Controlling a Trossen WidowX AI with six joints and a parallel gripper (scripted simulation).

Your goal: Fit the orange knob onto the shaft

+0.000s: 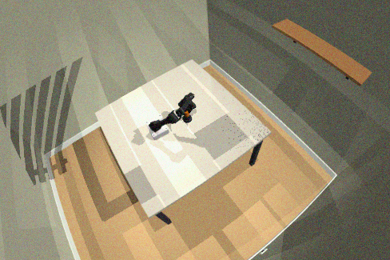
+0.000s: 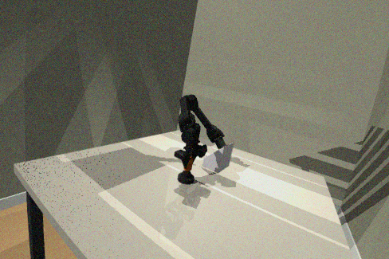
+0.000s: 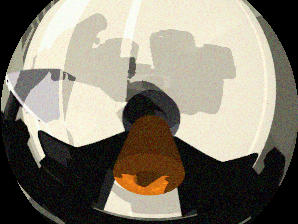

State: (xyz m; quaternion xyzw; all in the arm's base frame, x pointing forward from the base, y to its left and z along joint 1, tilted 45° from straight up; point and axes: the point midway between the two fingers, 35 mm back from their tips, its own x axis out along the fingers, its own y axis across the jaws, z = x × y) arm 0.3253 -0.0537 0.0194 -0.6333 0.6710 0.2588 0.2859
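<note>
Wrist view: orange knob (image 3: 149,155) (image 2: 189,163) (image 1: 187,114) clamped between the two black fingers of the end effector (image 3: 150,137) (image 2: 190,158). No brand, label or legible writing on knob, arm or pedestal at this resolution.

Knob looks like a tapered cone, narrow end toward the pedestal, wide end toward the wrist camera. Plain orange; side mostly shaded to dark brown-orange, wide end face has a bright orange lit patch and a dark recess near its middle. Edge round, sides smooth as far as the grain shows. Flat side of the hole can't be seen.

Round pedestal (image 3: 173,109) (image 2: 186,178) (image 1: 188,119), dark, stands on the pale desk (image 1: 208,167) (image 2: 255,222) (image 3: 245,100). Knob is directly over it in exterior, narrow end at or just above the shaft area; shaft itself hidden, so can't tell how far on it sits. Knob body stands up from the pedestal, a bit tilted in exterior.

Black robot arm (image 1: 173,118) (image 2: 205,120) bends over from its mount by a pale grey-lilac block (image 1: 160,133) (image 2: 218,159) (image 3: 44,100). Dark speckles on one desk corner, pale light bands and shadows across the top.
</note>
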